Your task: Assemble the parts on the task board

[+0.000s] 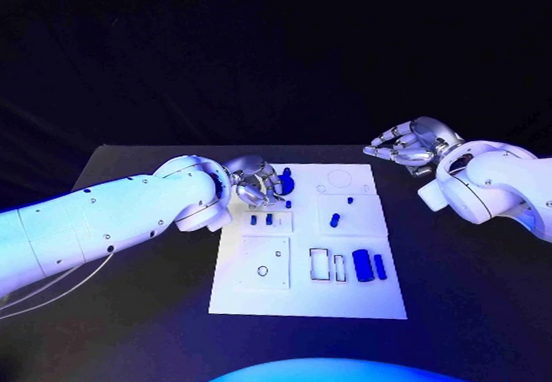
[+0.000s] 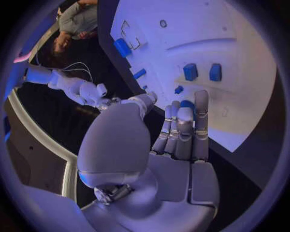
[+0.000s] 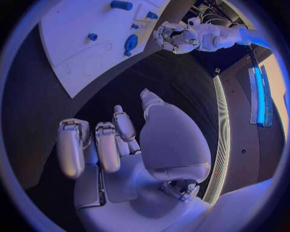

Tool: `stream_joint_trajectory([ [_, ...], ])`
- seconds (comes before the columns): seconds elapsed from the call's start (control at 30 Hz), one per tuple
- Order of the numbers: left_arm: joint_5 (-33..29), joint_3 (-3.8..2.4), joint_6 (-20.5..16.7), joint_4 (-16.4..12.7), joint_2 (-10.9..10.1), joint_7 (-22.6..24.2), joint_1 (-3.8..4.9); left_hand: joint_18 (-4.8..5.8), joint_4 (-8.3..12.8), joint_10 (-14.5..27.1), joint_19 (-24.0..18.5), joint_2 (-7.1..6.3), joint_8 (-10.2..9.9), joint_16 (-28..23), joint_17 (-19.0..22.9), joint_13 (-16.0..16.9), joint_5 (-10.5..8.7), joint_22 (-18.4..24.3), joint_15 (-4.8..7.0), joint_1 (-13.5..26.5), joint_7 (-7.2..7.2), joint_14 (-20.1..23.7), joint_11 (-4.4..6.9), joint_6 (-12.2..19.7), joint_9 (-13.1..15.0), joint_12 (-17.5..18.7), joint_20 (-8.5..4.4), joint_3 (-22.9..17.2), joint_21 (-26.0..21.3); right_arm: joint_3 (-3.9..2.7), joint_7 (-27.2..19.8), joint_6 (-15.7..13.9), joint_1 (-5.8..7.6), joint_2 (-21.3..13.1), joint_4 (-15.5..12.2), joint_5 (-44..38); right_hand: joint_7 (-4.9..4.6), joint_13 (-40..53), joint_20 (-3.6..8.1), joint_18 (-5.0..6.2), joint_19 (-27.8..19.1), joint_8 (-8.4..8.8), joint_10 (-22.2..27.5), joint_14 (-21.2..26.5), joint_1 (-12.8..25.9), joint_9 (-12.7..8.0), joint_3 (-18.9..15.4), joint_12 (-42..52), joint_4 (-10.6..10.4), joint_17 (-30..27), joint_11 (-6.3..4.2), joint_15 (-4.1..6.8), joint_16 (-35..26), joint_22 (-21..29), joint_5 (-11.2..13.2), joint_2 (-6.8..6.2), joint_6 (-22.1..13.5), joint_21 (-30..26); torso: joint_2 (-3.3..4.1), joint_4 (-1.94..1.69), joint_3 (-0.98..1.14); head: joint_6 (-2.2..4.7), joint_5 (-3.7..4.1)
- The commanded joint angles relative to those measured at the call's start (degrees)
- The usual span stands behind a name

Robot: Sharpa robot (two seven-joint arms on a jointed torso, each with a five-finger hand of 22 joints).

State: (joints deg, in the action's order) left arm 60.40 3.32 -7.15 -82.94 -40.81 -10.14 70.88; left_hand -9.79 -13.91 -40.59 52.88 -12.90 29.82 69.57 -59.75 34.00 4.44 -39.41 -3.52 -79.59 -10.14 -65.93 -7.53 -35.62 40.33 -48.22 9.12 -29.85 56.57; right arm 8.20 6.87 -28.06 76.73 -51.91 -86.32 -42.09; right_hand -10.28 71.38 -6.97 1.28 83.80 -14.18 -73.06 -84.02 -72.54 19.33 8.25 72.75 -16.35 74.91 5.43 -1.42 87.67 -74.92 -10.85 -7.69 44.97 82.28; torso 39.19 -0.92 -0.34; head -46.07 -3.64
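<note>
The white task board (image 1: 249,280) lies in the middle of the black table. Several blue parts rest on it: an oblong one (image 1: 286,180) at the far left corner, small pegs (image 1: 261,217), and a large cylinder (image 1: 363,264) near the front right. My left hand (image 1: 258,186) hovers over the board's far left corner beside the oblong part (image 2: 187,103), fingers stretched side by side, holding nothing. My right hand (image 1: 411,146) hangs off the board's far right corner, fingers curled in around nothing (image 3: 106,145).
Outlined slots (image 1: 319,263) and a round hole (image 1: 263,270) mark the board's near half. Black table (image 1: 135,322) surrounds the board on all sides. A pair of small blue pieces (image 1: 340,212) sits at the board's middle.
</note>
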Motion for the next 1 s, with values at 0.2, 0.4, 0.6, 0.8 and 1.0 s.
stream_joint_trajectory([
  [0.2,15.6,0.87,-5.8,2.3,2.9,8.4,-0.23,-0.78,1.4,1.3,-0.2,-1.72,-1.3,-2.9,6.8,-6.4,-0.09,0.9,-0.25,-2.7,-0.96,4.5,-0.05,-0.3,-5.3,4.7,0.14,-1.5,-1.5,0.0,-2.0,-0.7,-0.03,0.1,0.0,-0.1,-0.03,-4.0,0.42,1.27,2.0,-0.56,3.9,-4.3,-1.2,-0.2,0.8,-3.9,0.2,9.3,-0.06,0.61,-1.1,-7.6,-0.3,-0.09,-0.6,-2.1,0.03,0.07,0.09,0.36,0.23],
  [0.4,21.2,1.16,-3.0,4.0,4.8,6.8,-0.26,-0.75,1.7,2.3,0.1,-2.36,-1.8,-2.4,9.2,-9.7,-0.3,0.9,-0.35,-3.1,-0.6,4.8,-0.27,-0.9,-8.2,7.1,0.28,-0.3,-1.4,0.01,-2.5,-1.4,-0.04,0.2,-0.1,-0.2,0.22,-14.6,0.77,2.12,0.6,-1.38,11.4,-3.3,-1.5,-0.5,1.8,-14.3,0.0,5.6,-0.36,0.96,-3.8,-4.9,-0.4,-0.47,-0.8,-6.0,0.0,-0.01,0.04,0.42,0.41],
  [0.6,23.5,1.77,-0.5,6.1,6.8,5.3,-0.25,-0.75,1.8,2.1,0.1,-2.18,-2.0,-2.1,10.0,-10.8,-0.24,0.8,-0.38,-3.5,-0.49,5.0,-0.31,-1.5,-9.3,7.6,0.3,0.0,-1.3,0.01,-3.5,-2.7,-0.04,0.3,-0.2,-0.2,0.24,-24.9,0.98,2.55,0.0,-2.15,16.7,-2.8,-1.6,-0.8,2.9,-24.9,0.0,3.2,-0.43,1.15,-5.8,-3.1,-0.6,-0.98,-1.4,-8.5,0.01,0.02,0.06,0.49,0.44],
  [0.8,24.8,2.32,2.1,7.8,8.2,4.1,-0.24,-0.76,1.7,1.5,0.2,-2.16,-2.2,-0.3,10.1,-12.5,-0.29,0.4,-0.24,-3.7,0.07,4.1,-0.08,-3.5,-11.2,8.0,0.29,0.6,-0.9,0.01,-3.9,-3.2,-0.04,0.4,-0.2,-0.2,0.29,-29.3,1.06,2.6,0.2,-3.05,17.0,-2.9,-1.6,-0.9,3.9,-29.5,0.0,2.9,-0.4,1.15,-6.1,-2.7,-0.8,-1.36,-1.3,-9.1,0.09,0.12,0.03,0.55,0.47],
  [1.0,25.3,2.55,2.9,8.9,9.3,3.6,-0.25,-0.76,1.6,0.9,0.4,-2.03,-2.8,1.2,9.9,-13.7,-0.27,0.0,-0.19,-4.0,0.11,3.3,-0.05,-4.6,-12.7,8.3,0.26,0.8,-0.3,0.01,-4.1,-3.4,-0.04,0.3,-0.4,-0.2,0.31,-31.8,1.09,2.39,0.7,-3.55,16.9,-3.1,-1.3,-1.0,4.5,-32.0,0.0,3.3,-0.39,1.17,-5.8,-3.3,-0.9,-1.54,-1.2,-8.3,0.09,-0.01,0.02,0.51,0.74],
])
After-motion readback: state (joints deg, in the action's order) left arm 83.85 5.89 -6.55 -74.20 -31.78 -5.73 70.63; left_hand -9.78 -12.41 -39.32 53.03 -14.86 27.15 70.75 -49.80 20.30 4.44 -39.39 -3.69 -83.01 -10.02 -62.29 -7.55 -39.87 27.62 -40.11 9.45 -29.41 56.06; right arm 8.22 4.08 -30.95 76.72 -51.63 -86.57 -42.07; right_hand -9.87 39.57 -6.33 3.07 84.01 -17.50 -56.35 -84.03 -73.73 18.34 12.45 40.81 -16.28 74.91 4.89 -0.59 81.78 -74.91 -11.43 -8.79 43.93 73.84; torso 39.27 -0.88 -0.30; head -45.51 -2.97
